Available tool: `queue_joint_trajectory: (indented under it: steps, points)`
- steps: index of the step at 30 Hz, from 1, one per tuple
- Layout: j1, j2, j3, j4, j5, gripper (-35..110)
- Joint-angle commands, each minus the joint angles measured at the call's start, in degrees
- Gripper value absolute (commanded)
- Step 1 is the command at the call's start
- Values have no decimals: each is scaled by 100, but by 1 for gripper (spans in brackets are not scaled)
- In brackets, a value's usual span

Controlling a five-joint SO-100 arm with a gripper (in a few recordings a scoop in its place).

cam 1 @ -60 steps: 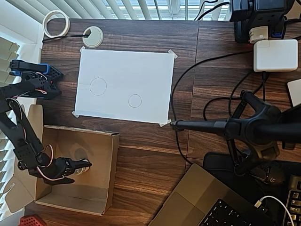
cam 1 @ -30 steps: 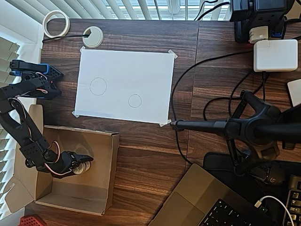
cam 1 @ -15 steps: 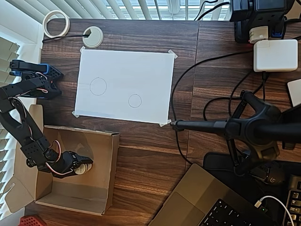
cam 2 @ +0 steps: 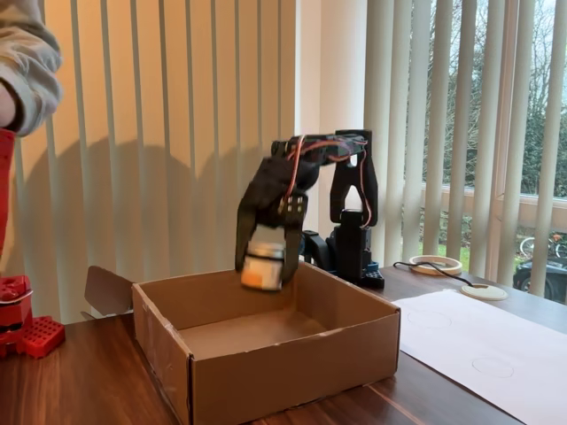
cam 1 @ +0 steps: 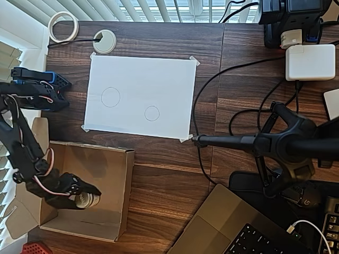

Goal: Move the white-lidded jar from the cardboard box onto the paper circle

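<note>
Gripper (cam 1: pixel 87 197) squeezes the white-lidded jar (cam 1: pixel 85 200) over the cardboard box (cam 1: pixel 114 214) in the overhead view. From the fixed view, the jar (cam 2: pixel 262 260) hangs above the box (cam 2: pixel 292 354), lifted out; next it must go to the paper circle (cam 1: pixel 152 113)

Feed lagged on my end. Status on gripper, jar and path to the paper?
Gripper shut on white-lidded jar, held at rim height over cardboard box. Smaller paper circle bare. Box wall stands toward the paper.
</note>
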Motion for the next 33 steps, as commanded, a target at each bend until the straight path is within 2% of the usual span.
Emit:
queue_joint_trajectory:
  steps: [1,5,18,25,33]
  points:
    - [-615,1670,53,-334,-53,4]
    - [-1512,1978,422,-747,176,3]
    - [-3753,1494,1591,-747,642,2]
    - [-4219,756,2030,-694,756,1]
    - [-4280,-703,1477,-659,826,1]
